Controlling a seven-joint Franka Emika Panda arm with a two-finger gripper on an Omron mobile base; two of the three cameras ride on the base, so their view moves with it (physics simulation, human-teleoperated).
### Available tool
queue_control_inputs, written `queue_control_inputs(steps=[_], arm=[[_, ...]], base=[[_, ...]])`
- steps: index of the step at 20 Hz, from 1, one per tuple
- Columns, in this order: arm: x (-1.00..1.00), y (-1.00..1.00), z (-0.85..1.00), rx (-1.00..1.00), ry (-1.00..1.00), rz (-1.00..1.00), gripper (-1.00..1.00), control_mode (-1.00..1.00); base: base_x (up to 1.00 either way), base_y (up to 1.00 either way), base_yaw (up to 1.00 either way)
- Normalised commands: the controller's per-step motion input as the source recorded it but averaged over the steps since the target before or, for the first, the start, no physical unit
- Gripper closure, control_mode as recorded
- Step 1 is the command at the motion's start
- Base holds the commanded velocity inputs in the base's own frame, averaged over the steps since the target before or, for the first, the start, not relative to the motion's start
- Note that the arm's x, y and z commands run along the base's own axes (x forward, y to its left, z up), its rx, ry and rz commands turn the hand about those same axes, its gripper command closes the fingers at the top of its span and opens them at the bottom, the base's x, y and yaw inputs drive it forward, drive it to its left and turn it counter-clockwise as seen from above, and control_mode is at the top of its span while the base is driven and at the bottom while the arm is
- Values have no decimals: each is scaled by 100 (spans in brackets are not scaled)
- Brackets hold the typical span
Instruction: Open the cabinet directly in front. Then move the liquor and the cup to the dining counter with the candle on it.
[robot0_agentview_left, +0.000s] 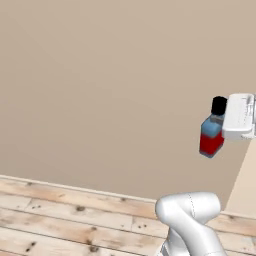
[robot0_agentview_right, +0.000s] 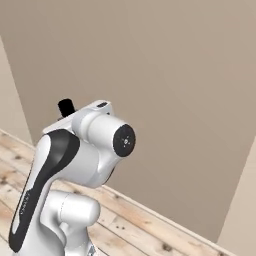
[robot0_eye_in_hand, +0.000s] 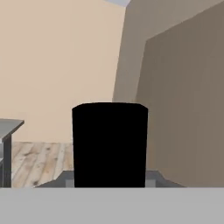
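Note:
The liquor (robot0_agentview_left: 211, 136), a squarish bottle with a blue top, a red lower label and a black cap, hangs in the air at the right of the left base view. My gripper (robot0_agentview_left: 223, 126) is shut on it from the right side, with the white hand just behind. In the right base view only the bottle's black cap (robot0_agentview_right: 65, 106) sticks up behind my arm. The hand view looks along the liquor's black cap (robot0_eye_in_hand: 109, 144), which stands large between the jaws. The cabinet, the cup, the dining counter and the candle are out of view.
A plain beige wall (robot0_agentview_left: 100, 90) faces the base, above a light wooden plank floor (robot0_agentview_left: 60, 220). A wall corner (robot0_agentview_right: 245, 200) stands at the right. A grey slab edge (robot0_eye_in_hand: 9, 126) juts in at the left of the hand view.

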Motion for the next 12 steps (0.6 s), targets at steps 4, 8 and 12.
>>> queue_control_inputs(steps=[4,8,12], arm=[[0,0,0,0,0,0,100,100],[0,0,0,0,0,0,100,100],[0,0,0,0,0,0,100,100]], base=[[4,32,32],[0,53,28],[0,61,38]])
